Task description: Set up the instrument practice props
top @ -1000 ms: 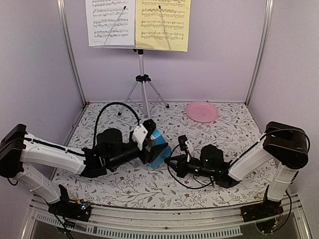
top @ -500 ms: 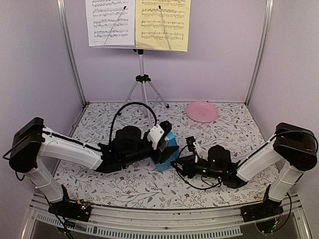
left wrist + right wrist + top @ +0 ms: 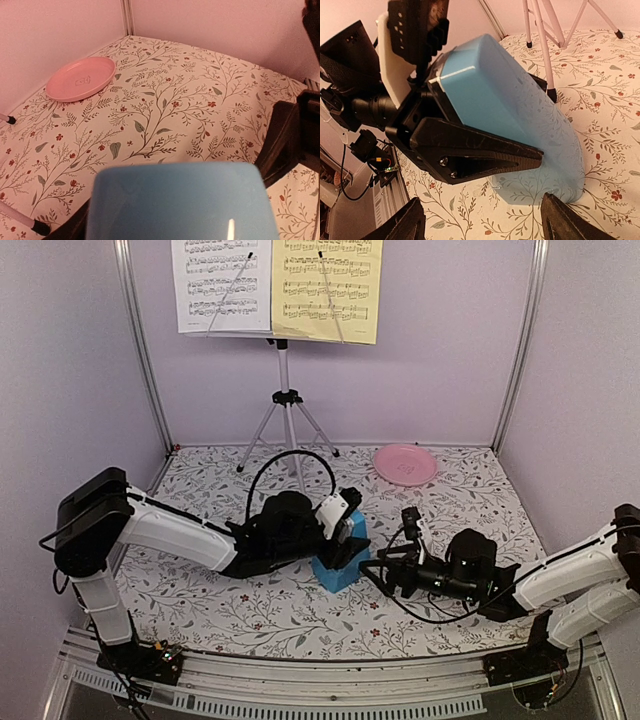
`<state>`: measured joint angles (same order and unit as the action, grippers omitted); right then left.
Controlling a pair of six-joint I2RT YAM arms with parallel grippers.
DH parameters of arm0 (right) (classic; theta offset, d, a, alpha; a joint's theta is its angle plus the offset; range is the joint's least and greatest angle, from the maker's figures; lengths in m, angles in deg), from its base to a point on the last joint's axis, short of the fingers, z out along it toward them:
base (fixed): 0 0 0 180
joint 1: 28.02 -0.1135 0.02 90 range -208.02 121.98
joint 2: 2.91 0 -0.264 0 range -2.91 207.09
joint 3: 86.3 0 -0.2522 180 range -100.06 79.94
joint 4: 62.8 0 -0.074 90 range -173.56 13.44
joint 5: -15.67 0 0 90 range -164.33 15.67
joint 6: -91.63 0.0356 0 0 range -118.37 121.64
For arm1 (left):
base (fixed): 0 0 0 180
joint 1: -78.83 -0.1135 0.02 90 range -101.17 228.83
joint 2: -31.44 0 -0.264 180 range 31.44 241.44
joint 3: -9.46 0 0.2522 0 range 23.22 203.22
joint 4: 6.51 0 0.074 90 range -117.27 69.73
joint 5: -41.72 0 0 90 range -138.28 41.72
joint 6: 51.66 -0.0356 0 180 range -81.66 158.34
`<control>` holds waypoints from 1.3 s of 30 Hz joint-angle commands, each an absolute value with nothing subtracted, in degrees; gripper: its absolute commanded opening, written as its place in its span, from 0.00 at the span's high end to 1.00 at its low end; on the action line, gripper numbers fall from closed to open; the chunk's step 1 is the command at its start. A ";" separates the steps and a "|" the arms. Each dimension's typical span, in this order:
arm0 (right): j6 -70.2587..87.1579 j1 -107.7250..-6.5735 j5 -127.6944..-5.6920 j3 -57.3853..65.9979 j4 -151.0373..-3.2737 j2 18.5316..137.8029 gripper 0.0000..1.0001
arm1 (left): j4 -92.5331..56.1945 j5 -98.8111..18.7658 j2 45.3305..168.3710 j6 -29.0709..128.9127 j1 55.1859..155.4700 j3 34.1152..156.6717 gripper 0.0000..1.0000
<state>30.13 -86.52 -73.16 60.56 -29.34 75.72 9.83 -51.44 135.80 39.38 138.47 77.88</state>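
Left gripper (image 3: 346, 537) is clamped on the small blue pyramid metronome (image 3: 338, 570), which sits on the floral-printed tablecloth (image 3: 250, 612) near the table's middle. Right gripper (image 3: 384, 575), jaws spread apart and holding nothing, faces the metronome from just beside it. At the back stands the silver tripod music stand (image 3: 284, 400), with a white music sheet (image 3: 220, 285) and a yellow music sheet (image 3: 325, 290) side by side on its desk. The pink round plate (image 3: 405, 464) lies to the stand's right.

The left arm (image 3: 170, 535) and right arm (image 3: 560, 575) wear white shells between black joint housings. A black cable (image 3: 290, 455) arcs above the left arm's wrist. The left pincer (image 3: 345, 548) has black wedge-shaped fingers (image 3: 480, 150) with two screws (image 3: 443, 161).
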 commanded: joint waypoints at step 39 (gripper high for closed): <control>29.06 -86.59 -85.17 32.13 -63.90 77.67 0.12 | 24.90 -34.20 121.47 42.82 132.01 62.77 0.29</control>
<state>27.74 -86.52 -83.42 33.07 -62.78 76.50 22.97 -35.73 120.28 43.14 132.83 61.07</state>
